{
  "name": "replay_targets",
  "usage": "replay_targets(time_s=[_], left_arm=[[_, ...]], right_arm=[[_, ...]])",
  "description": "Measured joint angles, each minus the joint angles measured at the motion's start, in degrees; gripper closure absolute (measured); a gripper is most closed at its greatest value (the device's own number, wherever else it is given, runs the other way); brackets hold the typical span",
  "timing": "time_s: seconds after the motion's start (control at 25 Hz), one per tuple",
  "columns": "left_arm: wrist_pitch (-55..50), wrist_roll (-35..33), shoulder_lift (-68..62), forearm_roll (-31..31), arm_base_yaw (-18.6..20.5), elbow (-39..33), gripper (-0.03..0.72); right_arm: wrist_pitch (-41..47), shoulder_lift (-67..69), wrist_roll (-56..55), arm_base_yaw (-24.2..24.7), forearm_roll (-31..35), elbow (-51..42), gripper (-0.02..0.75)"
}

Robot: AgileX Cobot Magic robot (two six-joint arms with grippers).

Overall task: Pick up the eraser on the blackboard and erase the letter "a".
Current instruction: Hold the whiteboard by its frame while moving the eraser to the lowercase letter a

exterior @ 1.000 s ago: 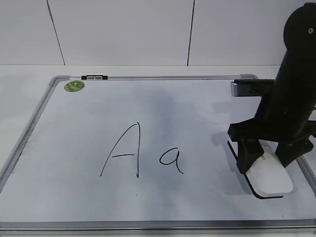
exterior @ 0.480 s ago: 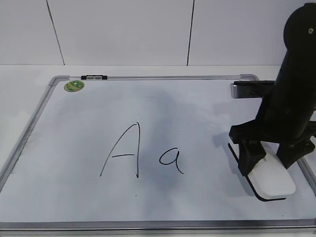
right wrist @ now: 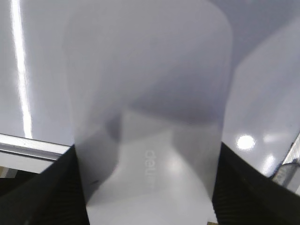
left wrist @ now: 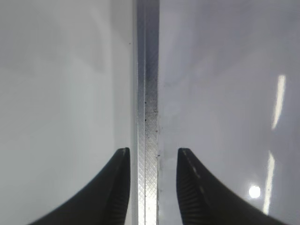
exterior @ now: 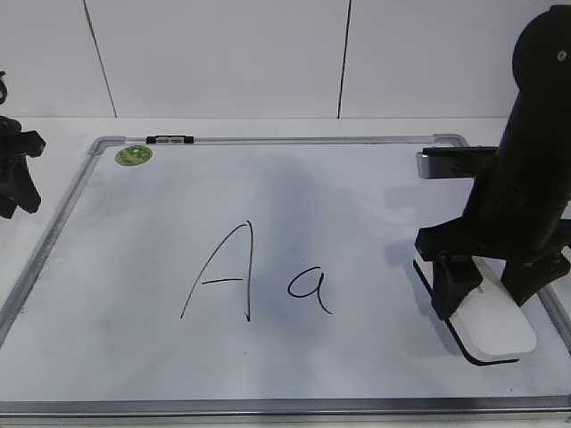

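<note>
Right gripper (exterior: 482,287) straddles the eraser (exterior: 493,323), clamped on its sides: pickup step. Next, carry it toward nine o'clock onto the "a" (exterior: 310,287).

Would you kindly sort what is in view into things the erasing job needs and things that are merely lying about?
Needed for the job:
- white glossy plastic eraser, between the right gripper's fingers
- large white grey-framed blackboard
- small handwritten black letter "a"

Merely there:
- tall black capital "A"
- round green sticker
- small black-and-white clip
- left gripper, over the board's frame
</note>
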State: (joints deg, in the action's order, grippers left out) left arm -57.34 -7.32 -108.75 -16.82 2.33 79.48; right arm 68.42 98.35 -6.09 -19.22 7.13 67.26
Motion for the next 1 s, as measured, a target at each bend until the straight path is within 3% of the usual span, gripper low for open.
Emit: replay_targets(time_s=[1.0], left_arm=[[0.45, -2.04, -9.45, -0.88, 0.23, 0.36, 0.452]], right_arm=[[0.00, 0.00, 0.75, 0.00, 0.00, 0.00, 0.197]])
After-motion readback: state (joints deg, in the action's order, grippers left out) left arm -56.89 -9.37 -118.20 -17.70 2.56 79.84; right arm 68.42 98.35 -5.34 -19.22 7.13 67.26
